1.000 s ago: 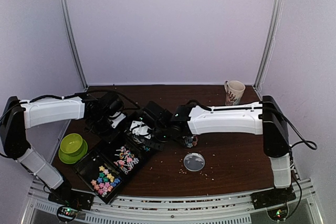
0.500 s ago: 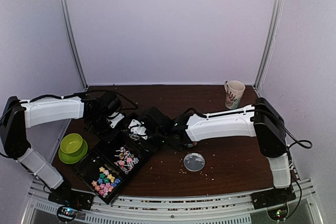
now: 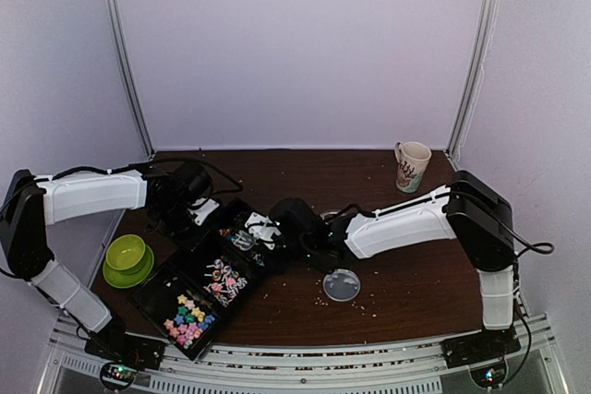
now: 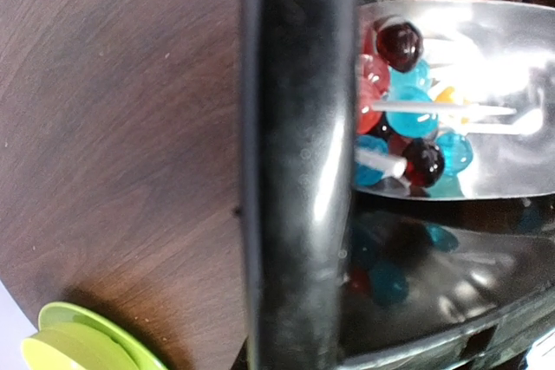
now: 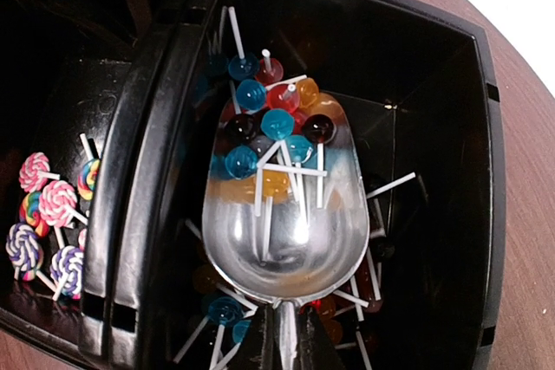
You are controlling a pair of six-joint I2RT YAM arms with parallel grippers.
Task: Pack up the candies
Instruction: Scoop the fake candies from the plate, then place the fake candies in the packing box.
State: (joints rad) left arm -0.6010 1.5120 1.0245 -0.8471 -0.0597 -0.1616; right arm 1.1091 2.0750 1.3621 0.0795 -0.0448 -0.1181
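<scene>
The candies lie in a black compartment tray point(image 3: 138, 291): pastel stars point(image 3: 185, 313) at the near end, swirl lollipops point(image 3: 223, 280) in the middle, ball lollipops point(image 5: 217, 309) in the far compartment. My right gripper point(image 5: 290, 340) is shut on the handle of a metal scoop point(image 5: 286, 231). The scoop hangs tipped over that far compartment with several ball lollipops point(image 5: 273, 127) at its front. My left gripper point(image 3: 201, 212) sits at the tray's far left corner, shut on the tray's wall point(image 4: 299, 171); its fingers are hidden behind the wall.
A green bowl on a green saucer point(image 3: 126, 257) stands left of the tray. A clear round dish point(image 3: 342, 284) lies right of it among pale crumbs point(image 3: 323, 300). A mug point(image 3: 412, 164) stands at the back right corner.
My right arm has turned its gripper and lowered it slightly, keeping the scoop at the tray's far compartment. The left arm has stayed put.
</scene>
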